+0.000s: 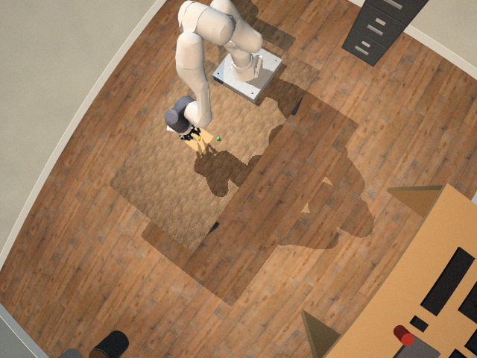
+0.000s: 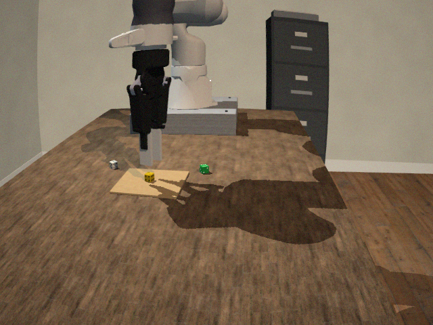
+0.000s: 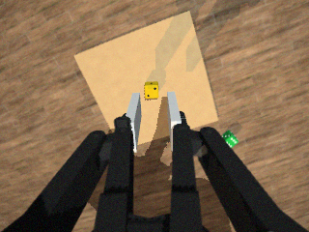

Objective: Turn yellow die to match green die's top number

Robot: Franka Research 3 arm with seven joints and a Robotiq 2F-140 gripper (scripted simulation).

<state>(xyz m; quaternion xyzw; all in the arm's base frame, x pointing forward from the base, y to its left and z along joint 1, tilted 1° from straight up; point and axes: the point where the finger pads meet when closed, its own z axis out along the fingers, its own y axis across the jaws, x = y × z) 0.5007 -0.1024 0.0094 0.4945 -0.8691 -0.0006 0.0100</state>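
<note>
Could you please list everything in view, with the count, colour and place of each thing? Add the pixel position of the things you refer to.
Yellow die (image 1: pixel 198 139) (image 2: pixel 149 177) (image 3: pixel 151 91): one, yellow, on the mat
Mat (image 1: pixel 206 136) (image 2: pixel 130 187) (image 3: pixel 108 63): one, tan, flat on the table
Green die (image 1: pixel 218 138) (image 2: pixel 203 168) (image 3: pixel 230 139): one, green, on the table beside the mat
White die (image 2: pixel 114 164): one, white, on the table, across the mat from the green die
Table (image 1: pixel 153 173) (image 2: pixel 174 273) (image 3: pixel 39 159): one, brown, under the mat
Cabinet (image 1: pixel 379 34) (image 2: pixel 297 70): one, dark grey, behind the table
Desk (image 1: pixel 408 262): one, orange-tan, bearing black items and a red cylinder (image 1: pixel 403 335)
Bin (image 1: pixel 111 342): one, black, on the floor
Arm (image 1: pixel 190 54) (image 2: pixel 190 49): one, white, on a grey base plate (image 1: pixel 252 93) (image 2: pixel 202 122)
Gripper (image 1: pixel 190 136) (image 2: pixel 150 162) (image 3: pixel 154 103): one, black with grey pads, above the table, fingers apart
</note>
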